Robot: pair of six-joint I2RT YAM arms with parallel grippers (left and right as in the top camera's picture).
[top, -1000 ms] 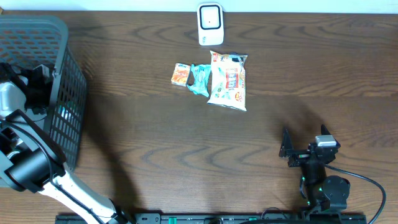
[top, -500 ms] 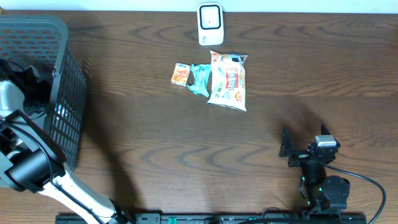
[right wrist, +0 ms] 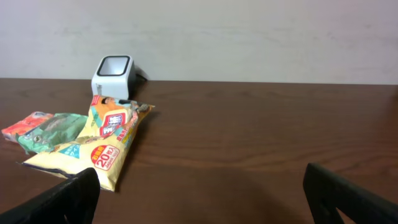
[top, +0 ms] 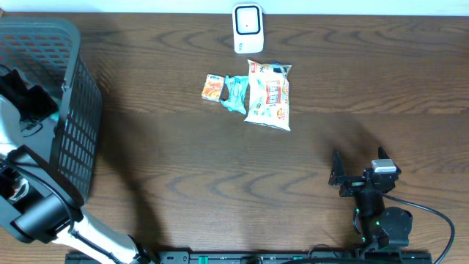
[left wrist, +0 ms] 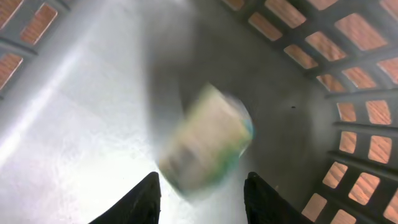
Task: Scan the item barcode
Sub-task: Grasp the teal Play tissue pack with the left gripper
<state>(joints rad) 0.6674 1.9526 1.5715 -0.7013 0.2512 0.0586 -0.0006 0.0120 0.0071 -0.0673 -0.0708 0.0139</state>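
So the left arm is reaching down into the grey basket at the left edge of the table, and its wrist camera looks straight at the basket floor. A packaged item in green, white and cream sits there, but it's too smeared with motion blur to read any label or say exactly what it is. Its lower end is right up between the fingers of the left gripper. They stand partway apart, but honestly I can't tell if they're pinching it or just around it. The right gripper is parked low near the front right of the table, jaws spread wide with nothing between them, facing the far side. Over there the white barcode scanner stands upright by the far edge, well apart from the basket. Just in front of it lie three packets in a row: a big yellow-and-white snack bag, a teal packet touching its left side, and a small orange packet beside that one.
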